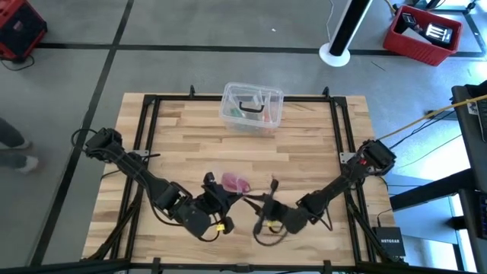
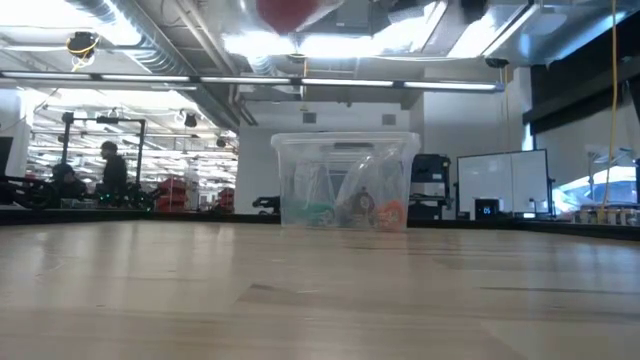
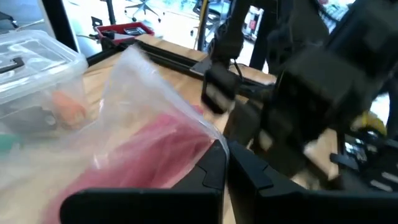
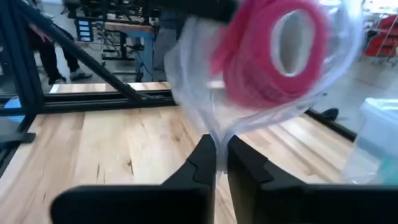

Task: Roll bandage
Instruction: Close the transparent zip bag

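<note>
The bandage [image 1: 236, 183] is a pinkish-red roll inside a crumpled clear plastic wrapper [image 4: 199, 93], held up between my two grippers over the near middle of the table. In the right wrist view the roll [image 4: 273, 50] shows end-on with its hollow core. In the left wrist view it shows as a pink mass [image 3: 155, 155] under the plastic [image 3: 143, 81]. In the low view it shows only at the top edge [image 2: 290, 12], clear of the table. My left gripper [image 1: 219, 189] and my right gripper [image 1: 259, 196] are both shut on the wrapper. My left gripper pinches the clear wrapper's edge [image 3: 214, 140] between its two fingers, beside the pink bandage inside. The wrapper and roll are lifted clear of the table. How many layers it has, I cannot tell. My right gripper pinches a gathered bit of the clear wrapper [image 4: 214, 140] between its two fingers, on the side away from the left gripper. The plastic is drawn up from the fingers to the roll, which sits beyond the fingertips, clear of the table.
A clear plastic box [image 1: 253, 106] with small items inside stands at the table's far middle; it also shows in the low view [image 2: 345, 180]. A black frame [image 1: 144, 114] runs round the tabletop. Bare wood lies between the box and the grippers.
</note>
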